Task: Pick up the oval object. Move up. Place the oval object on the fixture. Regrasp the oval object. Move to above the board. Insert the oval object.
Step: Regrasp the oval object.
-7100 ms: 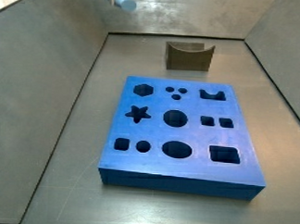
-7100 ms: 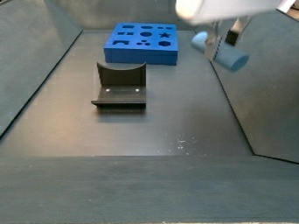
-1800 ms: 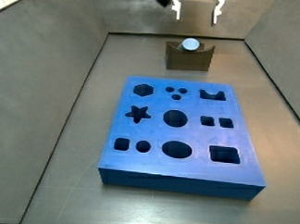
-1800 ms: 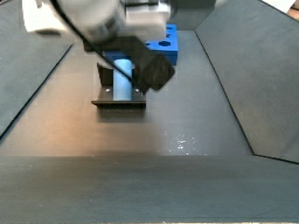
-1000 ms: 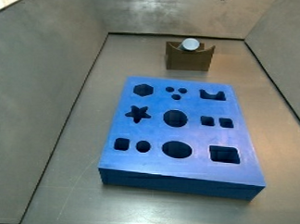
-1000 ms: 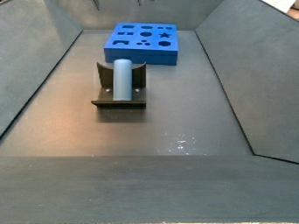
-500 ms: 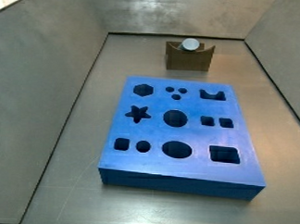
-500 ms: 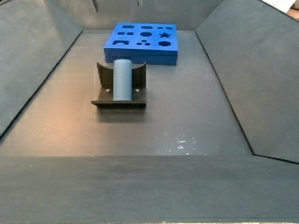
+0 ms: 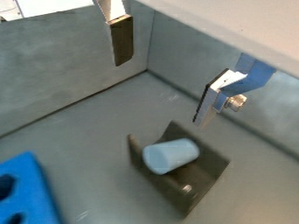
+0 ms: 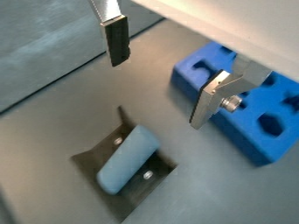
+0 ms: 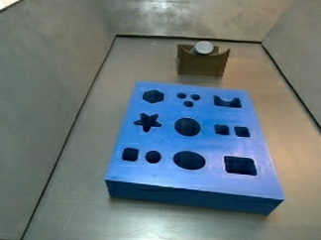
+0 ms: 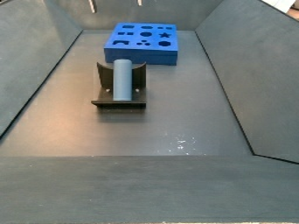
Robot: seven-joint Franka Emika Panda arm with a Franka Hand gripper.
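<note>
The peg (image 12: 121, 80) lay on its side in the notch of the fixture (image 12: 118, 98), its pale end face showing in a side view (image 11: 203, 49) and in one wrist view (image 9: 170, 156) (image 10: 126, 158). It rested there alone, touched by nothing, well below the hand (image 9: 163, 66). The hand hung high above it with its two flat silver fingers (image 9: 121, 35) spread wide apart and nothing between them; the peg and fixture (image 9: 184, 179) showed in the gap beneath, roughly between the two fingers. In a wrist view the hand (image 10: 163, 74) looked down on the peg lengthwise, one finger (image 10: 114, 35) on the far side of the fixture (image 10: 111, 171) and the other over the edge of the board (image 10: 239, 101). In the side views only the fingertips showed as small slivers at the top edge (image 12: 90, 6), far above the floor. The board (image 11: 191, 143) lay flat on the dark floor (image 12: 163, 122), apart from the fixture (image 11: 201, 62), with its star, hexagon, round, square and oval holes all open. Grey walls (image 11: 45, 98) enclosed the floor on the sides.
</note>
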